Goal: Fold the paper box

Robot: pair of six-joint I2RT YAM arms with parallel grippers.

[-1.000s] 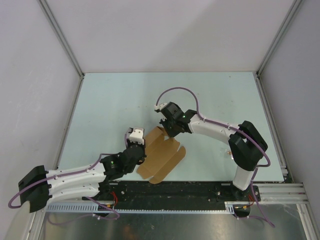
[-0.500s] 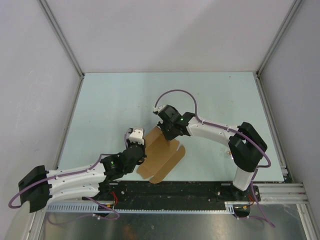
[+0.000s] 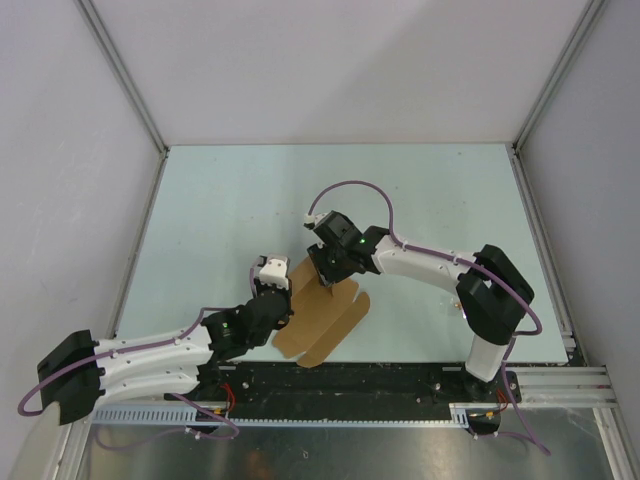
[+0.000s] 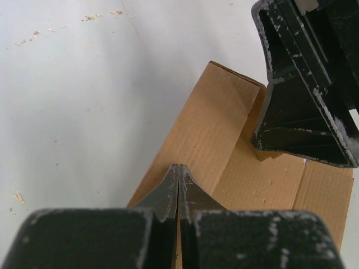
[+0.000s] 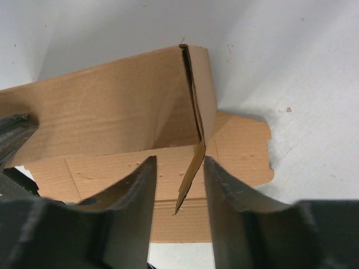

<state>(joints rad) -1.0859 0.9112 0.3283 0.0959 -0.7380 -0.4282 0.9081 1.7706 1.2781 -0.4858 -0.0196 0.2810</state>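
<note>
Brown corrugated cardboard, the paper box point(image 3: 322, 318), is lying on the pale table point(image 3: 220, 200) just ahead of the arm bases, between the two grippers. We are seeing it part-folded: one long panel is standing up along its left side, and the rest is lying flat with rounded flaps pointing toward the bases.

Left gripper point(image 4: 178, 171) is sitting at the raised panel's near end, fingers pressed together with no gap at the tips. A brown sliver is showing between them lower down, so it appears to be pinching the panel's edge, though the wrist view is too close for us to be sure.

Right gripper point(image 5: 179, 162) is reaching down over the box's far end, jaws standing partly apart. A thin upright flap point(image 5: 190, 174) is hanging in the gap between its fingers, and neither finger is visibly pressing on it. We are noting that this flap is meeting the raised panel at a corner seam.
</note>
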